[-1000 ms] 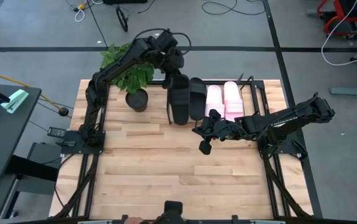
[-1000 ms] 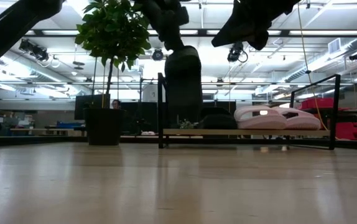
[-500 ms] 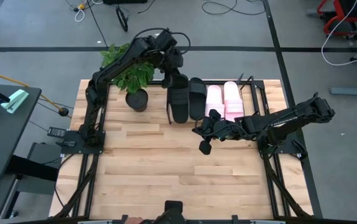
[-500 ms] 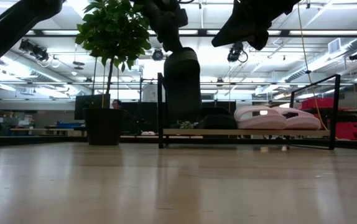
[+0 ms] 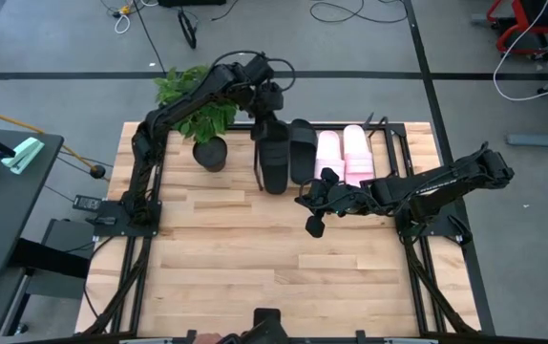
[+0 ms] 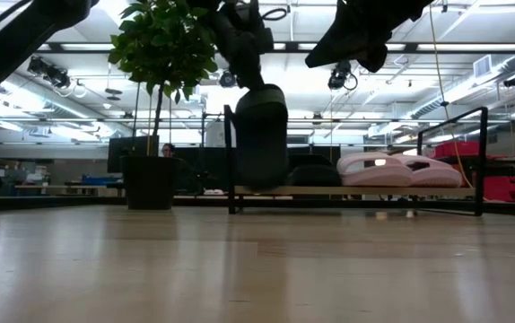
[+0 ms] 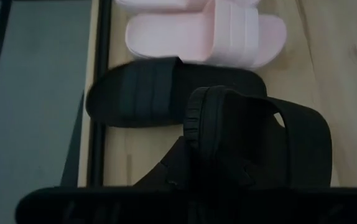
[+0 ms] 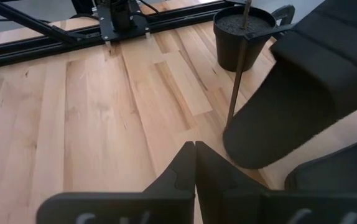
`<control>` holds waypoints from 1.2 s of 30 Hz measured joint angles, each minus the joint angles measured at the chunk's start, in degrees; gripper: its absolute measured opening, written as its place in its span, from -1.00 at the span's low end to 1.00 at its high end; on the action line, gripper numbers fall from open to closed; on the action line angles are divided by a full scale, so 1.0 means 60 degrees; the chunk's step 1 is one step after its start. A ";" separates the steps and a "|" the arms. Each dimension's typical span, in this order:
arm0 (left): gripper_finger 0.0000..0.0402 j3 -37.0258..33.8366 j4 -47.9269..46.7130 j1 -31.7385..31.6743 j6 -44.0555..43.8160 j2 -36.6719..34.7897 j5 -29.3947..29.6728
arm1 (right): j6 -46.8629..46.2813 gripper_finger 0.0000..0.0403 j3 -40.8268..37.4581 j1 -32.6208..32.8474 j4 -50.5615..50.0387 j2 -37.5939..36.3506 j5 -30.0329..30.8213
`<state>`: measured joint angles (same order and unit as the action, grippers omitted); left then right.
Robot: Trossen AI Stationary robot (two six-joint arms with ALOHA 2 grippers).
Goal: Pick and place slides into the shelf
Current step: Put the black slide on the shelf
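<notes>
Left gripper [image 5: 268, 107] clamps a black slide [image 5: 274, 161] over the shelf [image 6: 356, 191] (right gripper [image 8: 194, 155] jaws together).

1. The place is a robotics lab or workshop: two dark arms are bolted to a wooden table [image 5: 226, 248].
2. Loose cables [image 5: 336, 11] trail over a grey floor [image 5: 54, 38].
3. The low view shows a large hall with ceiling lights [image 6: 87, 47], exposed ducts [image 6: 459, 85] and benches of equipment.
</notes>
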<state>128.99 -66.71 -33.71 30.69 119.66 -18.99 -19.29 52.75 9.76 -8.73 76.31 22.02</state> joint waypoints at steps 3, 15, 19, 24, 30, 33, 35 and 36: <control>-0.80 -0.0201 0.0047 0.0000 0.0064 -0.0001 0.0123 | 0.0000 -0.97 0.0000 0.0000 0.0000 0.0000 0.0004; -0.75 -0.0343 0.0642 0.0163 0.0246 0.0006 0.1246 | 0.0000 -0.97 0.0000 0.0000 0.0000 0.0000 0.0005; -0.80 -0.0340 0.0939 0.0294 0.0248 0.0057 0.1732 | 0.0000 -0.96 0.0000 0.0000 -0.0004 0.0000 0.0098; -0.75 -0.0332 0.1046 0.0468 0.0329 0.0150 0.2141 | 0.0000 -0.96 0.0000 -0.0040 -0.0087 0.0000 0.0102; -0.78 -0.0328 0.1189 0.0674 0.0344 0.0401 0.2919 | 0.0055 -0.97 0.0000 -0.0047 -0.0142 0.0004 0.0115; -0.80 -0.0335 0.1275 0.0792 0.0342 0.0526 0.3673 | 0.0055 -0.96 0.0000 -0.0047 -0.0187 0.0004 0.0111; -0.80 -0.0339 0.1407 0.0846 0.0458 0.0537 0.3862 | 0.0058 -0.97 0.0000 -0.0047 -0.0208 0.0004 0.0113; -0.78 -0.0336 0.1520 0.0900 0.0504 0.0544 0.3999 | 0.0062 -0.97 0.0000 -0.0047 -0.0211 0.0004 0.0112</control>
<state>126.97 -57.59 -28.31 33.71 122.93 5.00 -18.92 52.75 9.47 -10.00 76.34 22.69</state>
